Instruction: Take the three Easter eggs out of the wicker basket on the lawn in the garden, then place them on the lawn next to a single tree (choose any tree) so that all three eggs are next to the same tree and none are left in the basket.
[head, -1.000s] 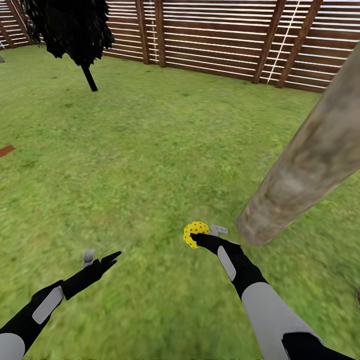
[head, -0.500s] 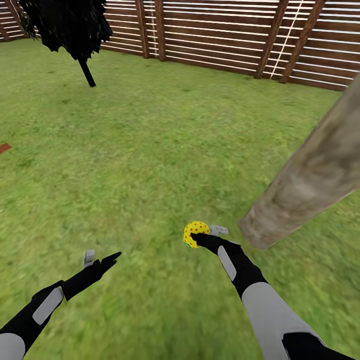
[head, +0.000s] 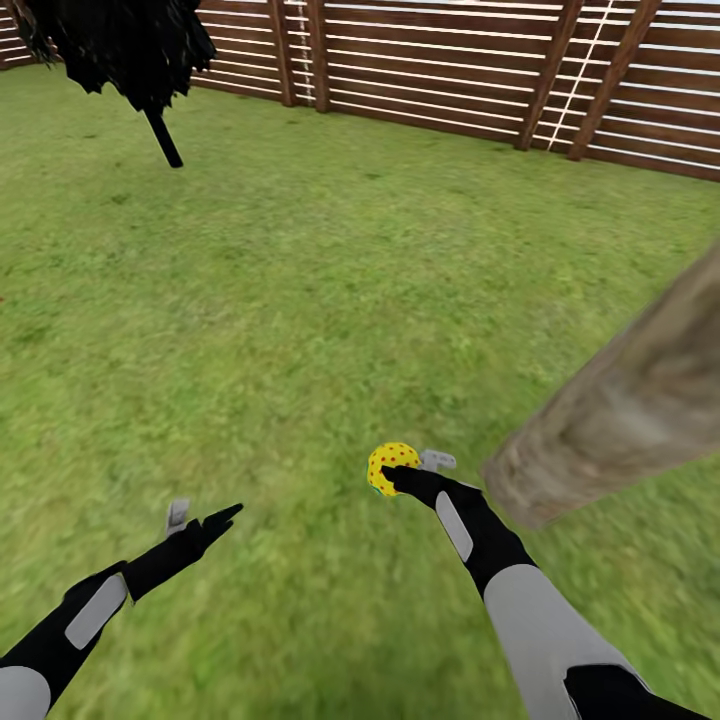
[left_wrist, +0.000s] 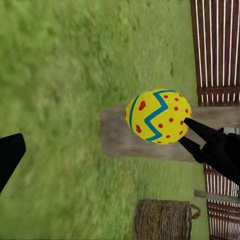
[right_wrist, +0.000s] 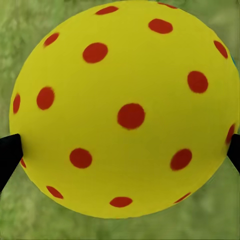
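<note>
My right gripper (head: 402, 476) is shut on one Easter egg (head: 391, 466), yellow with red dots, held above the lawn (head: 300, 300) just left of the tree's (head: 620, 410) thick grey-brown trunk base. The right wrist view has the egg (right_wrist: 125, 107) up close between two black fingertips (right_wrist: 7, 155). From the left wrist view I see the same egg (left_wrist: 157, 116) with its blue zigzag, the trunk (left_wrist: 120, 137) behind it and the wicker basket (left_wrist: 162, 220) on the grass beyond. My left gripper (head: 205, 516) hangs open and empty to the left.
A brown slatted wooden fence (head: 450, 70) closes the far side of the lawn. A dark thin-stemmed cypress-like tree (head: 120, 40) stands at the far left. Open grass lies between my arms and the fence.
The whole picture has shifted, so the camera has moved: the trunk now sits lower and further right. Both arms and the held egg keep their places in the view.
</note>
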